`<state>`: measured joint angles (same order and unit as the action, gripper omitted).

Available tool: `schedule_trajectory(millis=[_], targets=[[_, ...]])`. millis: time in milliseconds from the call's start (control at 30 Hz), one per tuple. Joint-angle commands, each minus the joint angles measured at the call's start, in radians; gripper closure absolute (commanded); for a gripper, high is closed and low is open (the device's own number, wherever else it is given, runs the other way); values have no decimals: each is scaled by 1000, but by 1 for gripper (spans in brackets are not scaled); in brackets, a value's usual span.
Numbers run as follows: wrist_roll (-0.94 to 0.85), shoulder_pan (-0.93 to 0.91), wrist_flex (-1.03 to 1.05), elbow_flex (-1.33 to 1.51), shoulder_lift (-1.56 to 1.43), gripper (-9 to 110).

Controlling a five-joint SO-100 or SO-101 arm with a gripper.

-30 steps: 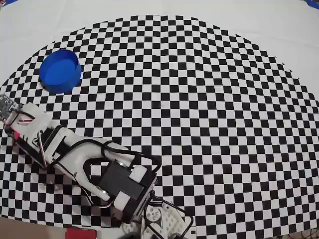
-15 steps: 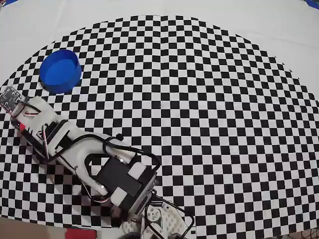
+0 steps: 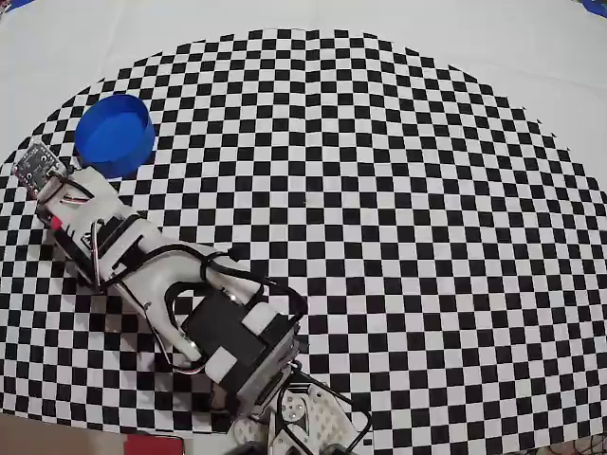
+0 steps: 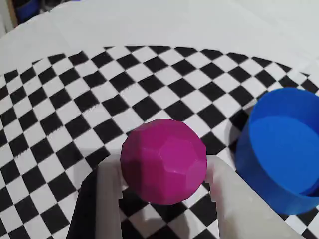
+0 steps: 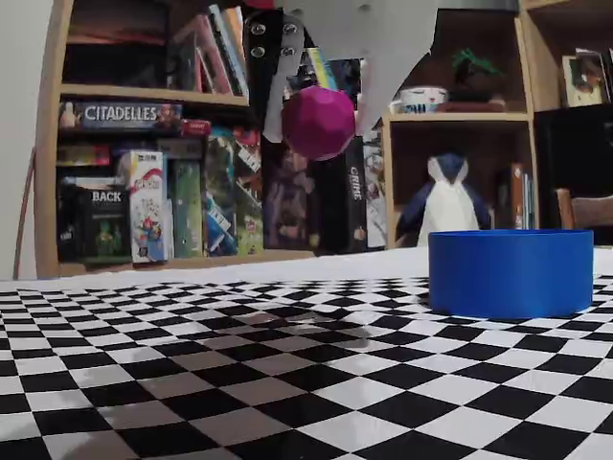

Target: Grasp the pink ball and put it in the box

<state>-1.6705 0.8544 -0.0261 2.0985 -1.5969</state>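
The pink ball sits between the two white fingers of my gripper, which is shut on it. In the fixed view the pink ball hangs well above the checkered mat, left of the box. The wrist view has the box, a round blue low-walled container, close on the right with nothing inside it. In the overhead view my arm reaches up-left, its tip just below-left of the box. The arm hides the ball there.
The checkered mat lies on a white cloth. The arm's base stands at the mat's near edge, beside a flat red piece. In the fixed view, shelves of board games stand behind the table.
The arm has swung upward in the overhead view, bringing its tip from well below the box to right beside it. The box has not moved.
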Motion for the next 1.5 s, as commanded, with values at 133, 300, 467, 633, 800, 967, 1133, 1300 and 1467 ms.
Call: schedule_trajectory(millis=[133,300,467,633,800,967,1133,1300,1467], targets=[[-5,-51,-18,-55,18,101],[-5,-77,-23,-77,43,101],[-5,-100,-28,-91,60,101],[-5,-121,-29,-112,81,101],[-5,-141,-31,-123,95,101],[-5,-166,-40,-123,101,101],[-5,-189,-40,-123,106,101],[-5,-210,-48,-123,114,101],[-5,-229,-60,-124,121,101]])
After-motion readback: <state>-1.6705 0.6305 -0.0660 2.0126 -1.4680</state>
